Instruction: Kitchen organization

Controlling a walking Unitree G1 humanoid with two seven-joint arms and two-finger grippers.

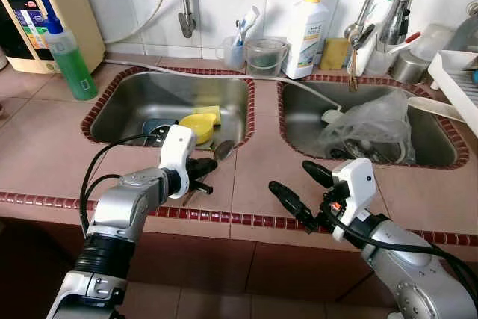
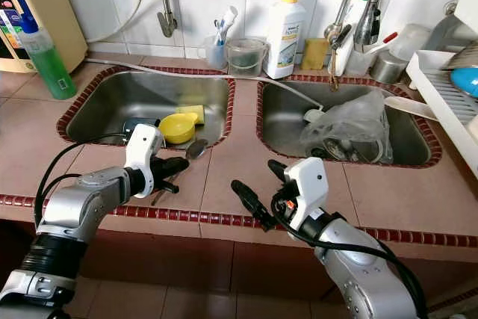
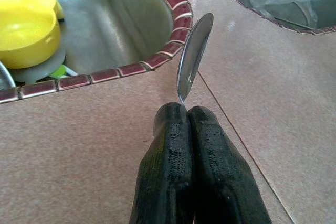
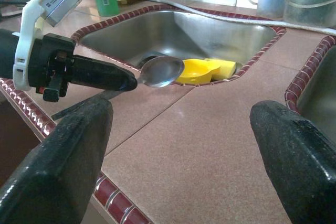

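Spoon: clamped by the handle in the left end effector, fingers pressed fully together, bowl pointing forward over the bench just at the near right corner of the left sink. Held clear of the tiled surface, bowl turned nearly edge-on in the left wrist view, probably for carrying rather than scooping.

Right end effector: wide open, holding nothing, poised low over the bench between the 2 sinks, fingers aimed toward the spoon. Likely positioned to receive it or to stand clear; not possible to tell which.

Left sink contents: yellow cup and yellow sponge near the drain. Right sink contents: crumpled clear plastic bag over other items, not identifiable.

Along the back wall: green bottle, white bottle, clear tub. Dish rack at the far right, a plausible destination for cutlery.

Risk: thin grip on the handle near the bowl; possible pivot of the spoon under sudden motion.
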